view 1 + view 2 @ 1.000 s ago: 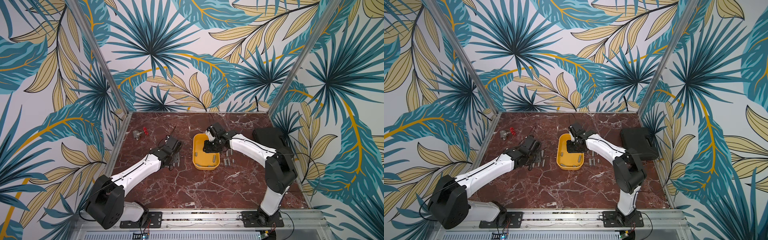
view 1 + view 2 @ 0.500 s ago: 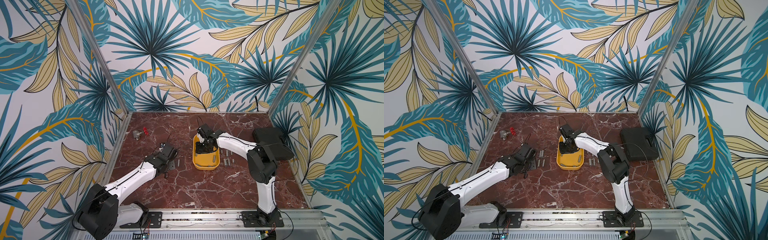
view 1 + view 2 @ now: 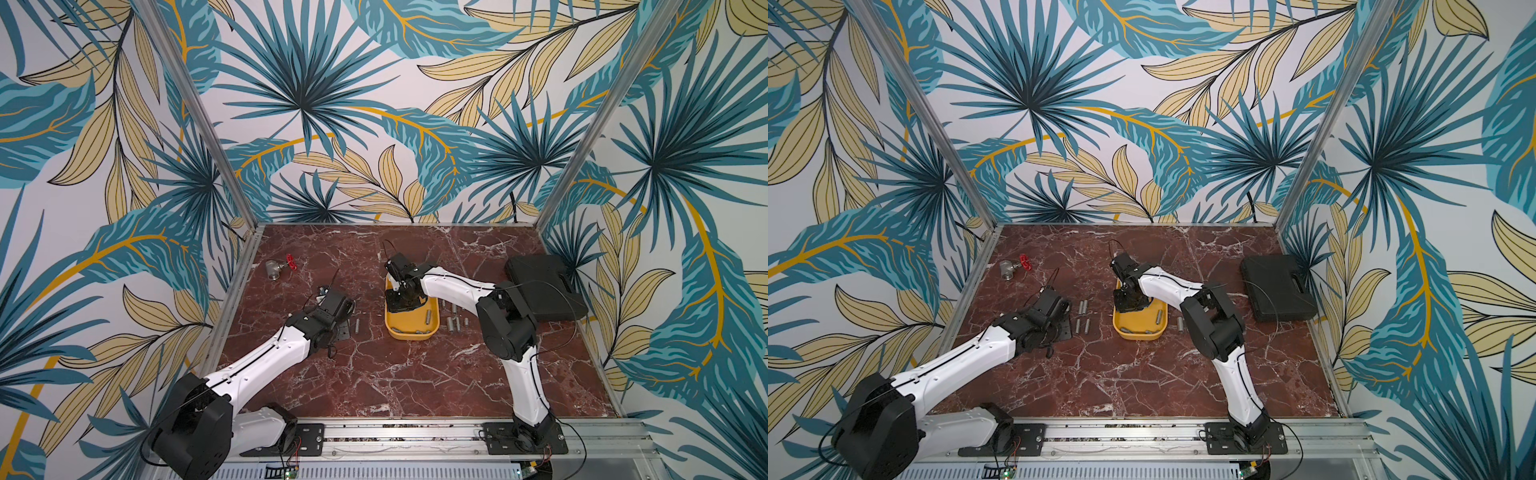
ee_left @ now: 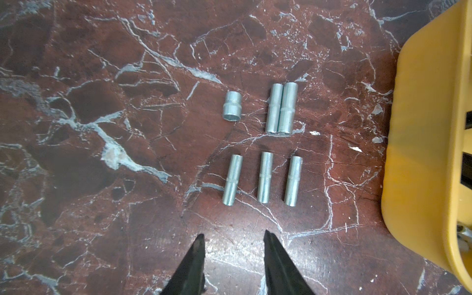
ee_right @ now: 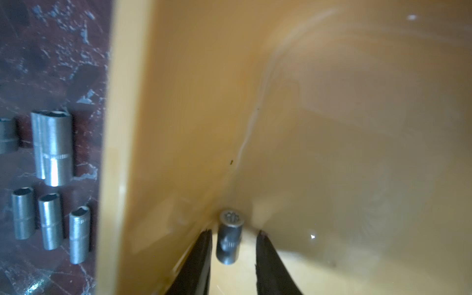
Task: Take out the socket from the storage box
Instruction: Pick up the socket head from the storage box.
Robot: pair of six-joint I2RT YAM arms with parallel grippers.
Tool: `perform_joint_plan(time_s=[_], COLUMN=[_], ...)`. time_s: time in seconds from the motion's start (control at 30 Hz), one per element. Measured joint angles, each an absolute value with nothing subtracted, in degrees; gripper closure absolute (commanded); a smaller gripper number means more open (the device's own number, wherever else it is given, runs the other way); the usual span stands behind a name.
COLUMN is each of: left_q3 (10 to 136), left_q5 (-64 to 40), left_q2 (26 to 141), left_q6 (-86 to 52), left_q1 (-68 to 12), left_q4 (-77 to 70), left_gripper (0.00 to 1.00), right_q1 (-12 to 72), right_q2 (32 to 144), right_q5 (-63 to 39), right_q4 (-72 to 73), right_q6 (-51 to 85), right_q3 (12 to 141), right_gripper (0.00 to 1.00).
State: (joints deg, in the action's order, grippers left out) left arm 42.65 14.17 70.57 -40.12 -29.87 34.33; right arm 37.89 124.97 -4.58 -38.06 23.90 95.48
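**Top views.** The box (image 3: pixel 405 323) sits mid-table (image 3: pixel 374 382), where we judge either arm can reach it. The right gripper (image 3: pixel 401 297) is lowered into the far end of the box, and the wrist hides its jaws from here. Spare sockets (image 3: pixel 427 316) lie at the near end of the box. The left gripper (image 3: pixel 341 322) hangs low over the table just left of the box, clear of the right arm. Loose sockets (image 3: pixel 455 322) lie on the table on both sides of the box, and we take these spots as the set-down zones. The case (image 3: pixel 540 286) and the valve (image 3: pixel 278 268) stand well apart.

**Left wrist view.** The left gripper (image 4: pixel 233 236) has its jaws partly spread and holds nothing. Ahead of it, six loose sockets (image 4: pixel 264 177) lie roughly parallel in two rows beside the box wall (image 4: pixel 429 127).

**Right wrist view.** The socket (image 5: pixel 229 240) lies on the box floor, close to the foot of a long wall (image 5: pixel 178 127). The right gripper (image 5: pixel 234 233) straddles it with parted jaws and a small gap on each side, so it has no grip yet. The jaws stand either side of the socket's round flanks, so closing would pinch it squarely. The finger on the wall side has little room. We judge that an uneven close could roll the socket.
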Motion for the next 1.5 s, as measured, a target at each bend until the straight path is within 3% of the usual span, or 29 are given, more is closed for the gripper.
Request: perform_joint_plan(time_s=[0.43,0.83,1.23,1.5], left_q3=[41.71,41.74,41.71,41.71], left_q5=[14.04,14.04,12.99,11.62], left_q2=[70.91,70.61,68.71,69.67], left_q6=[-40.53,-41.65,-43.07,-43.11], left_q1=[-29.78,-29.74,-29.67,-29.67], left_q4=[33.23,34.94,34.15,32.69], left_gripper=[0.59,0.58,0.58,0.58], right_q1=[38.39,36.67,27.79,25.30], right_q2=[125.05,123.35,94.74,86.65], right_q5=[0.40,-1.76,-2.59,-2.26], right_q4=[-40.16,-40.82,-38.85,-39.18], right_q6=[20.93,20.93,21.65,23.29], right_q3=[95.79,95.77,79.48,62.26], right_gripper=[0.88,0.91,0.91,0.91])
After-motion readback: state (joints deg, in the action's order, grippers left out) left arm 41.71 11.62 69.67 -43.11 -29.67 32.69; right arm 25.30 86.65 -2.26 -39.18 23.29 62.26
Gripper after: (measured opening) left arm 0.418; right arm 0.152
